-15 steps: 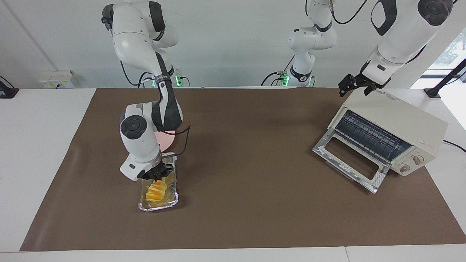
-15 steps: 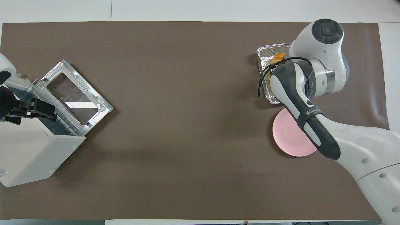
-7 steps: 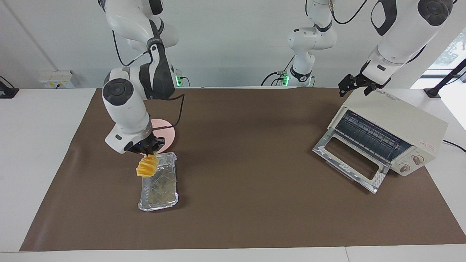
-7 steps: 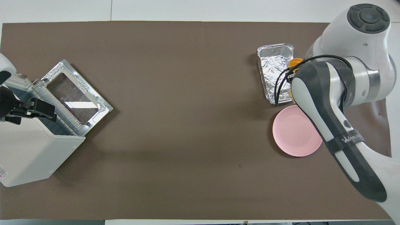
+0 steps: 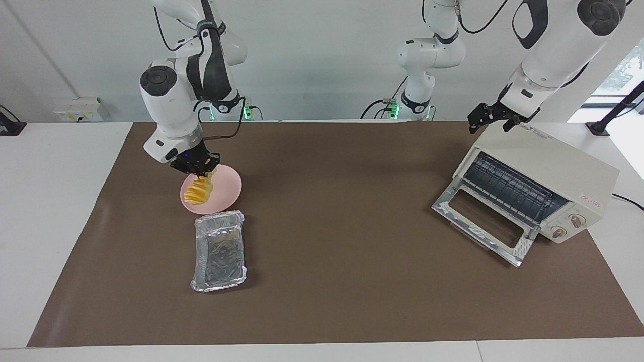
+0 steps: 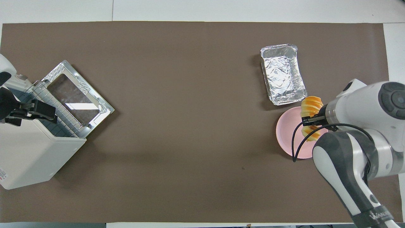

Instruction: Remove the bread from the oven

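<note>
The yellow-orange ridged bread (image 5: 197,192) (image 6: 310,107) hangs tilted from my right gripper (image 5: 203,175) (image 6: 312,120), which is shut around its middle. It is over the round pink plate (image 5: 227,193) (image 6: 288,134), and I cannot tell whether its lower end touches the plate. The cream-white oven (image 5: 551,168) (image 6: 28,155) stands at the left arm's end of the table with its glass door (image 5: 482,221) (image 6: 76,95) dropped open and its rack bare. My left gripper (image 5: 492,118) (image 6: 37,110) waits open over the oven's top front edge.
A silver foil tray (image 5: 220,251) (image 6: 282,74) lies with nothing in it, just farther from the robots than the pink plate. A brown mat (image 5: 342,226) covers the table. The oven's cable trails off at the left arm's end.
My right gripper lifted the bread out of the foil tray and carried it toward the robots until it was over the pink plate. The left arm has not moved.
</note>
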Tool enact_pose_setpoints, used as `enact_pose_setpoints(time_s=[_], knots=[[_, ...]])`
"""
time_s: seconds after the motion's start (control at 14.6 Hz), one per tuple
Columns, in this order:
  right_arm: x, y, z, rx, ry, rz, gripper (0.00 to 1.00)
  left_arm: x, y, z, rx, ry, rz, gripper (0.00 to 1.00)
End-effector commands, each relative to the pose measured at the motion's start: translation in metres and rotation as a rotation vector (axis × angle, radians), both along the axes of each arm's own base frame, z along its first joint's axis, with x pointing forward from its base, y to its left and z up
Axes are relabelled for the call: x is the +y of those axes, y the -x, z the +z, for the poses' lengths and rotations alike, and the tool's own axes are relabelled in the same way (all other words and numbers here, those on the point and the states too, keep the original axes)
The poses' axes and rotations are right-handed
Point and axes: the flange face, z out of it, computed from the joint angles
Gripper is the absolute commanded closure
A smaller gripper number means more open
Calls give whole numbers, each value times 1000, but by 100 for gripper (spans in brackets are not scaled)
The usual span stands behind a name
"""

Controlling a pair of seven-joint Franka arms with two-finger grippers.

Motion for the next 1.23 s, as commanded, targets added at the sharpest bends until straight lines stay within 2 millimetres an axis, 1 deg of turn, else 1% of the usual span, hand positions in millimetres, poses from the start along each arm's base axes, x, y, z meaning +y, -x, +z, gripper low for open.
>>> enact_pose_setpoints(time_s=[0.0,0.07,0.21,0.41,0.48,0.62,0.69,0.75,0.89,0.96,1.03,1.17], knots=[[-5,44,-36,-67,-28,-1,100,3,3,5,-19,-6,-1,0],[-7,48,-48,-88,-30,21,100,2,3,5,-19,-6,-3,0],[-15,47,-66,-101,-30,24,100,3,3,5,-19,-6,-1,0],[-15,48,-91,-133,-34,23,100,2,3,6,-20,-6,-3,0],[-15,48,-95,-132,-34,24,100,3,3,5,-19,-6,-1,0],[-15,48,-95,-129,-35,22,100,3,3,5,-19,-6,-1,0],[-15,47,-96,-129,-34,20,78,3,3,5,-19,-6,-1,0],[-15,46,-94,-127,-34,17,1,2,3,5,-19,-6,-3,0],[-15,45,-93,-112,-33,17,0,2,3,5,-19,-6,-3,0],[-14,42,-85,-100,-31,19,0,2,3,5,-19,-6,-3,0],[-14,36,-74,-74,-28,19,0,3,3,5,-19,-6,-1,0],[-13,17,-39,-28,-22,21,0,2,3,5,-19,-6,-3,0]])
